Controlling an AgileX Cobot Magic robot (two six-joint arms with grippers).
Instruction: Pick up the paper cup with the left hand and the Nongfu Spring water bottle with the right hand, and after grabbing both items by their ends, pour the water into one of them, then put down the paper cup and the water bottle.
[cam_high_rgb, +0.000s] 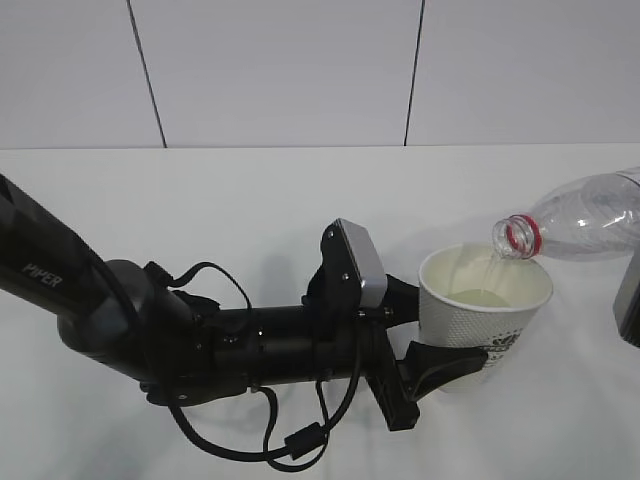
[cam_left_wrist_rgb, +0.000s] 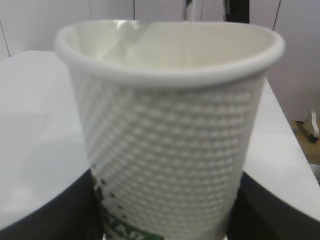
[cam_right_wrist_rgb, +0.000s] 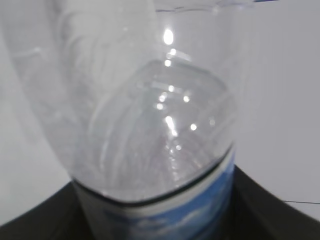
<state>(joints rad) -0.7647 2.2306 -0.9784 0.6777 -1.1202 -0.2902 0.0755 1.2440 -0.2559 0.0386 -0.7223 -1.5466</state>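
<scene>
Over the white tabletop (cam_high_rgb: 250, 220), right of centre, I have both things up and the pour looks under way. Left arm (cam_high_rgb: 150, 330) reaches in from the left edge; only a dark sliver of the right arm (cam_high_rgb: 628, 300) shows at the right edge.

Risks, my judgement. The bottle (cam_high_rgb: 585, 215) is tipped nearly flat, mouth with its red ring just above the cup's far rim, a thin stream falling inside. The mouth sits close to that rim, so a small drift right or back would put water on the tabletop. Tip it further and a gulp could splash out. The cup (cam_high_rgb: 483, 310) is thin paper held low on its wall; too hard a squeeze ovals the rim and may kink it, too soft and the filling cup slides down. Liquid is already pooled in the bottom, so the weight is growing.

Left jaws (cam_high_rgb: 440, 340): part open, clamped on the cup's lower wall, one dark finger each side in the left wrist view, cup upright.

Right jaws: wrist view shows the bottle filling the frame, dark fingers (cam_right_wrist_rgb: 40, 217) hugging it on both sides at the blue label edge, so gripping the bottle near its base end, part open to its width.
</scene>
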